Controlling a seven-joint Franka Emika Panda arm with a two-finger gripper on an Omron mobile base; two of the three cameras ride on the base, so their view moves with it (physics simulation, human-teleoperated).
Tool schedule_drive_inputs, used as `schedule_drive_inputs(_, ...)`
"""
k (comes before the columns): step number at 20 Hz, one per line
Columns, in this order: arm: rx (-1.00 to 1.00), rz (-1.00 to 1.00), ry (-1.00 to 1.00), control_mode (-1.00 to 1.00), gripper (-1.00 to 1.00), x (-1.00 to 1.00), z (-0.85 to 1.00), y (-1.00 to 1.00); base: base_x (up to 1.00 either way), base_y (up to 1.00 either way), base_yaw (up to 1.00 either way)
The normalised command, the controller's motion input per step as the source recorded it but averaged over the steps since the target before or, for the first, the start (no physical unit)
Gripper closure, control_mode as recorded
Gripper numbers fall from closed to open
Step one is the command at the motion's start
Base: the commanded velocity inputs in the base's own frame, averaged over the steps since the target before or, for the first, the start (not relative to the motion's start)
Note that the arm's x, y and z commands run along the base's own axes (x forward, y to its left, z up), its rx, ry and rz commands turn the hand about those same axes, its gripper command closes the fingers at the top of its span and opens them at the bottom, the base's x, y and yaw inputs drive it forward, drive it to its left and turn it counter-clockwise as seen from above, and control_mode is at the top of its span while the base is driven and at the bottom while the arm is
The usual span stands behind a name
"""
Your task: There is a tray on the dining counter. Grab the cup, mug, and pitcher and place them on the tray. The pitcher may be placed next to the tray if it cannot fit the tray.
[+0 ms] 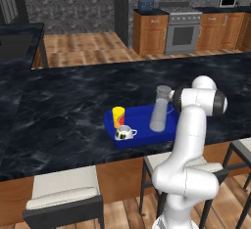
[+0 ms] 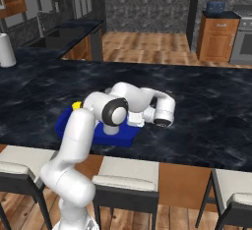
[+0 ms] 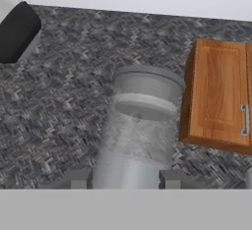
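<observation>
A black, white-veined marble dining counter (image 1: 59, 105) carries a bright blue tray (image 1: 169, 131) near its front edge. On the tray's right end stands the tall translucent pitcher (image 1: 160, 108); the yellow cup (image 1: 118, 116) and white mug (image 1: 123, 133) sit at its left end. The gripper (image 3: 123, 179) straddles the pitcher's upper part, seemingly grasping it. Releasing while tilted could topple it. The hand view alone shows the fingers (image 3: 74, 179); the left base view alone shows the mug.

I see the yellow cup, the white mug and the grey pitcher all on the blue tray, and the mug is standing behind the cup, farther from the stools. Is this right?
Not quite. In the left base view the mug stands in front of the cup, nearer the stools, not behind it. The rest holds: cup, mug and pitcher are all on the tray.
</observation>
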Motion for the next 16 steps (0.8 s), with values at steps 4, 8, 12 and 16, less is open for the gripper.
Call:
schedule_drive_inputs(4,-0.1,-0.04,-0.06,-1.0,-1.0,0.0,0.0,-0.16,0.0,0.0,0.0)
schedule_drive_inputs(8,-0.15,-0.08,-0.08,-1.0,-1.0,0.0,0.0,-0.2,0.0,0.0,0.0)
schedule_drive_inputs(12,-0.21,-0.12,-0.07,-1.0,-1.0,0.01,0.0,-0.23,0.0,0.0,0.0)
schedule_drive_inputs(16,-0.22,-0.18,-0.02,-1.0,-1.0,0.26,0.07,-0.3,0.0,0.0,0.0)
